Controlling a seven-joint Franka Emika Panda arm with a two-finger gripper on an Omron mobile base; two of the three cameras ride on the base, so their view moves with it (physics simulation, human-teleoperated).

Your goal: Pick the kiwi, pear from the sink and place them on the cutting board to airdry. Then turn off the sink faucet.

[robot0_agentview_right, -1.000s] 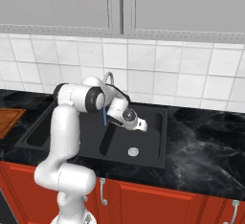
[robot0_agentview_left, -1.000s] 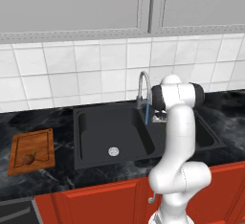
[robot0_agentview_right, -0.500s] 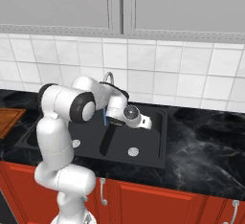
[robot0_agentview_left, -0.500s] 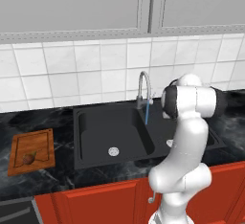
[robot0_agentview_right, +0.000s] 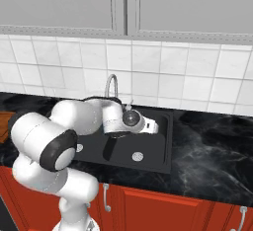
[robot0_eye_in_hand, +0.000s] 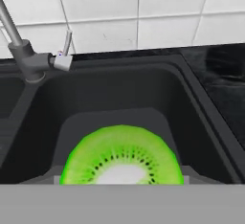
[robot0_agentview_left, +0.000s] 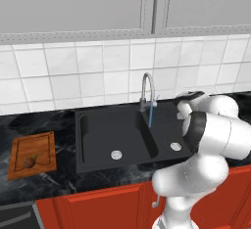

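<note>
Black marble counter (robot0_agentview_left: pixel 44 194); white tile backsplash (robot0_agentview_left: pixel 73 76).

I see the halved bright green kiwi (robot0_eye_in_hand: pixel 122 157), cut face towards me with pale core and dark seeds, low over the wide matte black double-basin sink (robot0_agentview_left: pixel 103 140). The slim silver gooseneck faucet (robot0_agentview_left: pixel 147 92) runs a thin blue stream. The flat reddish-brown wooden cutting board (robot0_agentview_left: pixel 41 147) carries a brownish pear (robot0_agentview_left: pixel 29 162)

The kiwi (robot0_eye_in_hand: pixel 122 156) is bright green with a white middle and tiny black seeds. The sink (robot0_agentview_left: pixel 98 145) is black. The board (robot0_agentview_left: pixel 41 147) is reddish-brown. The faucet (robot0_agentview_left: pixel 145 83) is silver.
</note>
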